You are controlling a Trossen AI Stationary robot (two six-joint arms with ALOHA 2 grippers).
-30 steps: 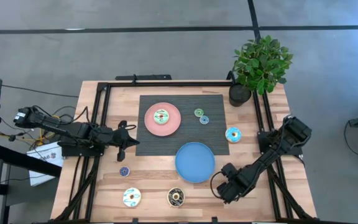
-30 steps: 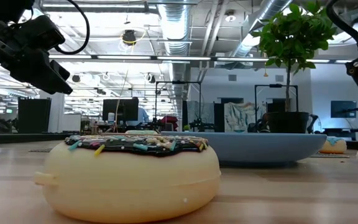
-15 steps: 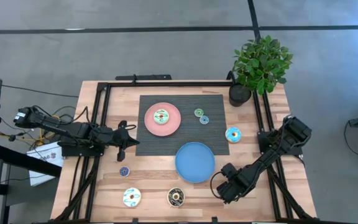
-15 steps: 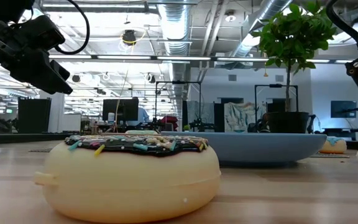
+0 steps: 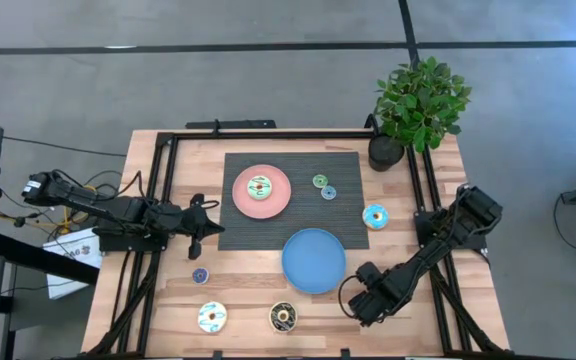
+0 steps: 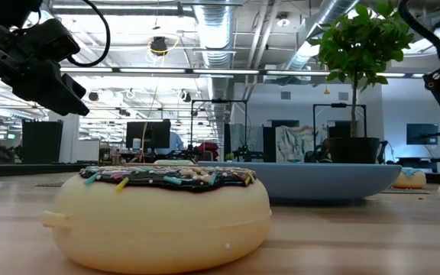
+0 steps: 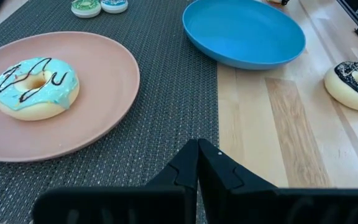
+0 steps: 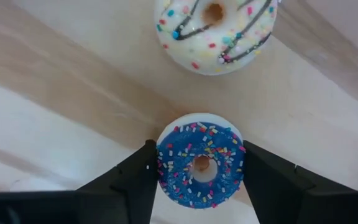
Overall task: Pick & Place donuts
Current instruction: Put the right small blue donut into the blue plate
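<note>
**Right gripper holding a blue donut near the front-right corner, almost no motion**

- Change over the last second: next to nothing. In the high view both arms are sitting where they were. In the low view the right arm's dark end is creeping very slightly up and left. My reading: the right arm is only beginning its pick, and no placement is under way yet.
- Right gripper (image 8: pixel 199 165) is clamping a blue sprinkled donut (image 8: pixel 199 163), one finger pressing on each side. It is resting on bare wood by the counter (image 5: pixel 238 290) front-right corner, just beside the blue plate (image 5: pixel 313 262).
- Beside it a white sprinkled donut (image 8: pixel 215 31) is lying on the wood.
- Left gripper (image 7: pixel 197 163) is waiting closed and empty at the left edge of the dark mat (image 5: pixel 238 235).
- Other donuts:
  - a green iced donut (image 5: pixel 259 186) is resting on the pink plate (image 5: pixel 280 202);
  - two small ones (image 5: pixel 324 186) are on the mat toward the back edge;
  - a light-blue one (image 5: pixel 375 215) is at the mat's right edge;
  - a small purple one (image 5: pixel 200 275), a white one (image 5: pixel 211 317) and a dark brown donut (image 5: pixel 283 317) are lying along the front-left.
- The blue plate is carrying nothing.
- Hidden or unclear: from above, the right arm is covering both the held donut and the white one beside it.
</note>
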